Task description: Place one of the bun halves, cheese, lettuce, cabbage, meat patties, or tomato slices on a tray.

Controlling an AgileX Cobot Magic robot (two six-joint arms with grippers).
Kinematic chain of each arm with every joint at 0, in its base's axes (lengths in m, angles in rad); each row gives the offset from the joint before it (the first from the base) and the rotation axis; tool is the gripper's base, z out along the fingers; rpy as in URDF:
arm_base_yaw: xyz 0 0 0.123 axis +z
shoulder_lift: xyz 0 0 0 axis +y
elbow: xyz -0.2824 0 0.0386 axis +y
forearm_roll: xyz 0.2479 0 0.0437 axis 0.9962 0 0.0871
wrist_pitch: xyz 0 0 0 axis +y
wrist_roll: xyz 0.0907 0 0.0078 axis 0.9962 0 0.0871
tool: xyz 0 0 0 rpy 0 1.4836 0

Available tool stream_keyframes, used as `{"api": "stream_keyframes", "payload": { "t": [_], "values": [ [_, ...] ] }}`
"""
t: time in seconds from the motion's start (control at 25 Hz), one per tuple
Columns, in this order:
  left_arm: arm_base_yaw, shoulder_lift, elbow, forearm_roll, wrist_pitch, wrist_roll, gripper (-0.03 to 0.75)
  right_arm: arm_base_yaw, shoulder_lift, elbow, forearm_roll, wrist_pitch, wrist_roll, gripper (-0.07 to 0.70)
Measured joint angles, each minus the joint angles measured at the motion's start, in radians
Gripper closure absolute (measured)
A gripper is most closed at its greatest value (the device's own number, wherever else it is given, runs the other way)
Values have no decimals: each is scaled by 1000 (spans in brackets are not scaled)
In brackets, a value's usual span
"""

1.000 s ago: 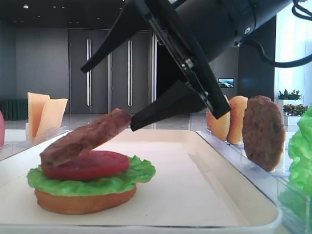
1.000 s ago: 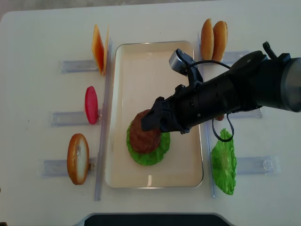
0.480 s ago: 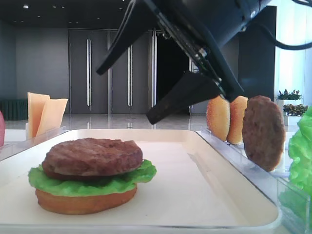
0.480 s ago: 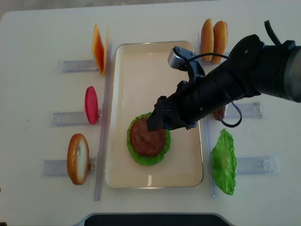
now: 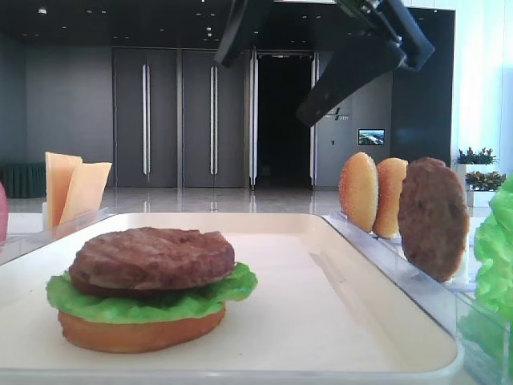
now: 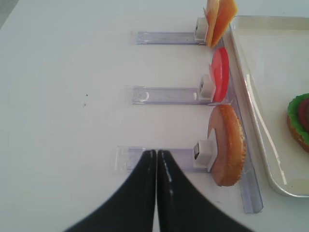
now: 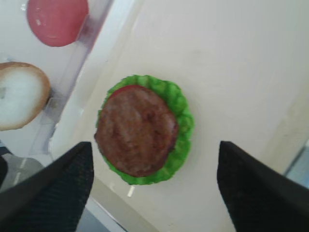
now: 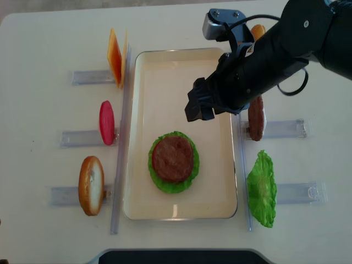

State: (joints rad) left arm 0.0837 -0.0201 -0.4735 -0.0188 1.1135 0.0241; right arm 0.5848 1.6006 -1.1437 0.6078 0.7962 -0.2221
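patty (image 8: 172, 159): round, dark reddish-brown, rough and grainy; lying flat on top of the stack, on the tray (image 8: 165, 71), nearer its front end
stack: green frilly lettuce (image 5: 200, 298) showing around the patty; tan bun half (image 5: 140, 330) sitting underneath
right gripper (image 8: 200, 105): hanging above the tray, fingers standing wide apart, gripping nothing
left gripper (image 6: 156, 159): fingers pressed together, empty; pointing at a clear holder (image 6: 159, 157) beside an upright bun (image 6: 227, 145)

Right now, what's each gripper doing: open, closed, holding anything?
Left gripper: closed, holding nothing.
Right gripper: open, empty, above the tray.
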Motion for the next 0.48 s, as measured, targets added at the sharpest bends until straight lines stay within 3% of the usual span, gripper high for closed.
{"api": "stream_keyframes", "payload": {
  "t": [0.24,0.48],
  "values": [
    [0,0,0,0,0,0,719,0,-2,-148,-367,137,286,95],
    [0,0,0,0,0,0,719,0,-2,-309,-608,292,446,95]
  ]
}}
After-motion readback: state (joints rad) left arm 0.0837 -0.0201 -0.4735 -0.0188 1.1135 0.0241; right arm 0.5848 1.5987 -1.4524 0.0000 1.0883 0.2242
